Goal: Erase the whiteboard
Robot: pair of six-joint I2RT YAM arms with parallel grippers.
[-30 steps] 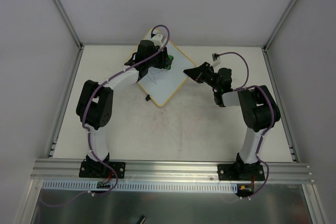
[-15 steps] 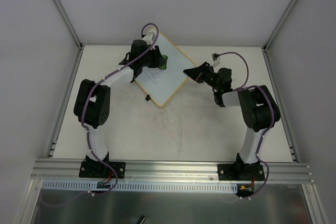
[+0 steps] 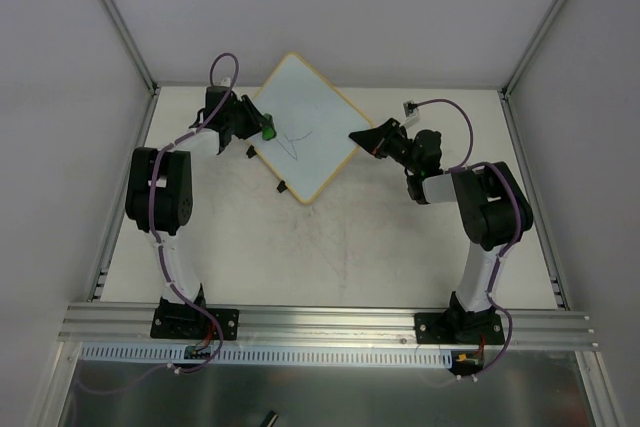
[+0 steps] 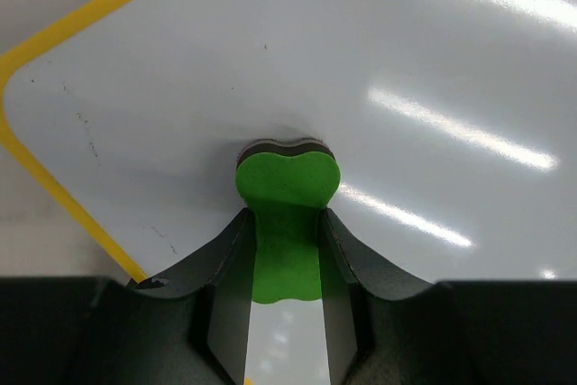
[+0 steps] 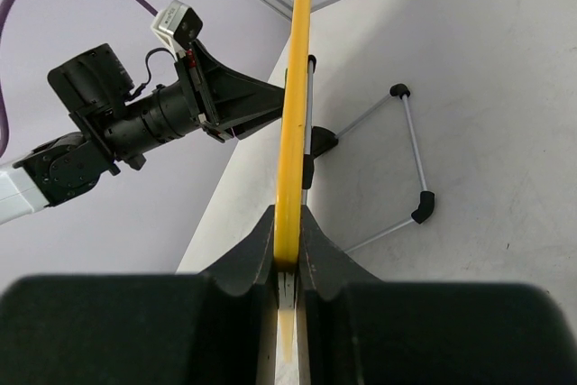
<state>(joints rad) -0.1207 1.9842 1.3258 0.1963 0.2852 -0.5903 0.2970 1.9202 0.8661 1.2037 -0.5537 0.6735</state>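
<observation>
Biggest thing first: the table (image 3: 350, 247) is carrying the whiteboard (image 3: 320, 107) over toward its far left. From above the board is sitting like a diamond, with one corner pointing at the back wall and one back at the arm bases. The edge with the two small black clips (image 3: 282, 187) is facing near-left. It's square, so there's no real long axis to go by. Your right arm (image 3: 490, 207) is reaching in from the right, and its jaws are clamping the yellow frame (image 5: 296, 87) at the right-hand corner, pinning the board. Your left arm (image 3: 160, 187) is stretching out to the left corner, and its jaws are squeezing the green eraser (image 4: 287, 187), which is pressing on the white surface just inside that corner. I'd say you're mid-wipe and nowhere near done, since the dark doodle (image 3: 293, 144) is sitting near the middle, close to the eraser but apart from it. Next up, I reckon, is dragging the eraser rightward across those lines, flat and with pressure, while the right side is bracing so the board isn't sliding.
</observation>
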